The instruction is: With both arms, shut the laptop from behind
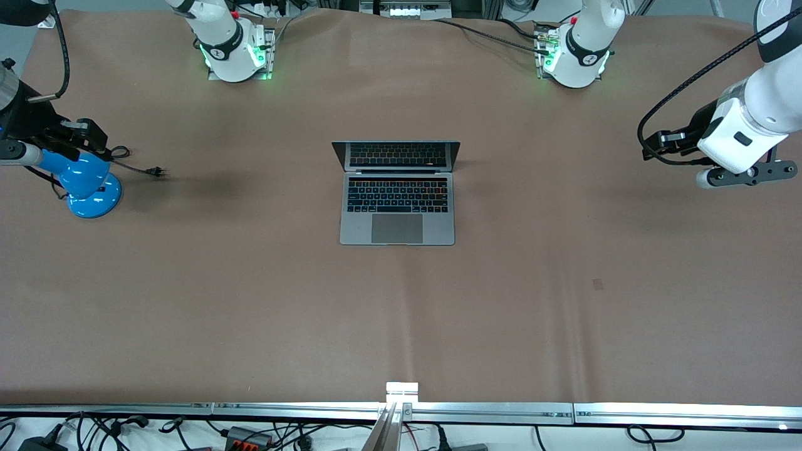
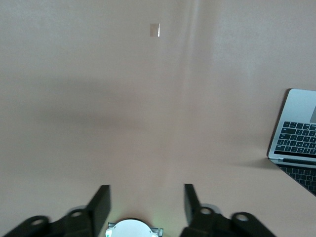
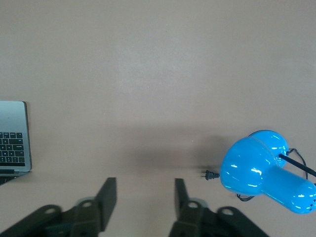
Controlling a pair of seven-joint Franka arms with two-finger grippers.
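The laptop [image 1: 397, 191] stands open in the middle of the table, grey with a black keyboard, its dark screen tilted back toward the arm bases. Part of it shows in the left wrist view [image 2: 298, 133] and in the right wrist view [image 3: 12, 136]. My left gripper [image 1: 655, 145] is up in the air over the left arm's end of the table, well away from the laptop; its fingers [image 2: 100, 202] are open and empty. My right gripper [image 1: 94, 136] is over the right arm's end, above a blue lamp; its fingers [image 3: 107, 195] are open and empty.
A blue lamp [image 1: 88, 185] lies at the right arm's end of the table, its cord ending in a plug [image 1: 156, 170]; the lamp also shows in the right wrist view [image 3: 266, 170]. A small tape mark [image 1: 598, 284] is on the brown table cover. A metal rail [image 1: 401, 410] edges the table.
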